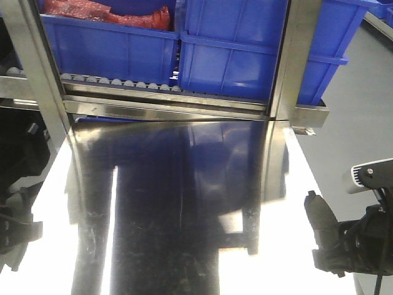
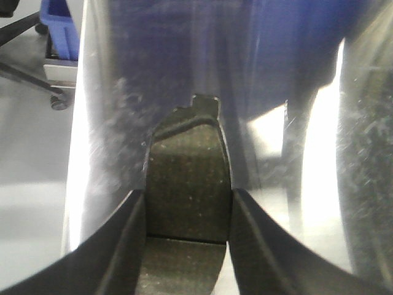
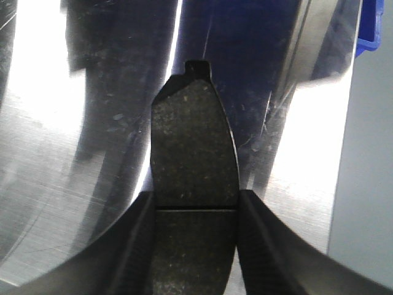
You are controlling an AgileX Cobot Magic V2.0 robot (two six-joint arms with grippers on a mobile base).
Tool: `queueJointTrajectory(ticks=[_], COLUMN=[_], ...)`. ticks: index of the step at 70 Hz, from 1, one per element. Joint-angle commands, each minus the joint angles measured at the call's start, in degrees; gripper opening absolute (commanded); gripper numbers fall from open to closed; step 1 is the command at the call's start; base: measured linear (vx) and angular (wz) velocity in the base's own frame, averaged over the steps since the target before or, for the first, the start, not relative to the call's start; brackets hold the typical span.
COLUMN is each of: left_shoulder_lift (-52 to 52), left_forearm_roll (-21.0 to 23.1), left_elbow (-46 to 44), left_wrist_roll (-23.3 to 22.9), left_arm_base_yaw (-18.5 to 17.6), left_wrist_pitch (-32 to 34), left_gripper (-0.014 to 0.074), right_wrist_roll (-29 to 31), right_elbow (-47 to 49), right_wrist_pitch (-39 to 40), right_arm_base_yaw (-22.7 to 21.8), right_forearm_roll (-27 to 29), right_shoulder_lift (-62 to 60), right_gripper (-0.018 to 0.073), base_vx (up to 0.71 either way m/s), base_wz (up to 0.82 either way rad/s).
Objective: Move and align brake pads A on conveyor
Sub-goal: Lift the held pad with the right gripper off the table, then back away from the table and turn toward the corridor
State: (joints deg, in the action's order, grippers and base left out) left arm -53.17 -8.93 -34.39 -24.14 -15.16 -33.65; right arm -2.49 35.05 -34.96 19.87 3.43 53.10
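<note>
Each gripper holds one brake pad A over the shiny steel tabletop (image 1: 184, 203). In the left wrist view, my left gripper (image 2: 187, 212) is shut on a dark-grey pad (image 2: 187, 172), its fingers (image 2: 132, 246) pressing both long edges at the thin groove. My right gripper (image 3: 195, 212) is shut the same way on a second pad (image 3: 193, 141), which points forward with a small tab at its tip. From the front, the right gripper (image 1: 328, 246) sits at the table's right edge with its pad (image 1: 319, 218) sticking up. The left gripper (image 1: 15, 239) shows only partly at the left edge. The conveyor is in view past the table's far edge.
Blue plastic bins (image 1: 245, 49) stand on a metal roller track (image 1: 123, 83) along the table's far side; one holds red material (image 1: 104, 15). Steel uprights (image 1: 295, 55) frame the track. Grey floor (image 1: 362, 123) lies beyond the table's right edge.
</note>
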Motion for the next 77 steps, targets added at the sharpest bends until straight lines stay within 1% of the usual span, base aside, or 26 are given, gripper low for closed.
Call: queueJointTrajectory(ticks=[1, 32, 77], left_shoulder_lift=[0.9, 0.9, 0.9], left_forearm_roll=[-0.2, -0.2, -0.2], left_elbow=[-1.4, -1.4, -1.4], left_wrist_roll=[0.0, 0.0, 0.0], left_arm_base_yaw=[-0.1, -0.1, -0.1], left_wrist_pitch=[3.8, 3.9, 3.8], left_gripper=[0.0177, 0.0177, 0.0177], right_wrist_roll=[0.6, 0.6, 0.6], right_elbow=[1.7, 1.7, 1.7], right_wrist_pitch=[3.8, 3.8, 2.7], right_arm_base_yaw=[0.0, 0.0, 0.0], right_forearm_roll=[-0.3, -0.3, -0.3], right_shoulder_lift=[-0.6, -0.6, -0.6], right_gripper=[0.009, 0.009, 0.009], base_vx=[-0.04, -0.11, -0.12], base_wz=[0.12, 0.3, 0.51])
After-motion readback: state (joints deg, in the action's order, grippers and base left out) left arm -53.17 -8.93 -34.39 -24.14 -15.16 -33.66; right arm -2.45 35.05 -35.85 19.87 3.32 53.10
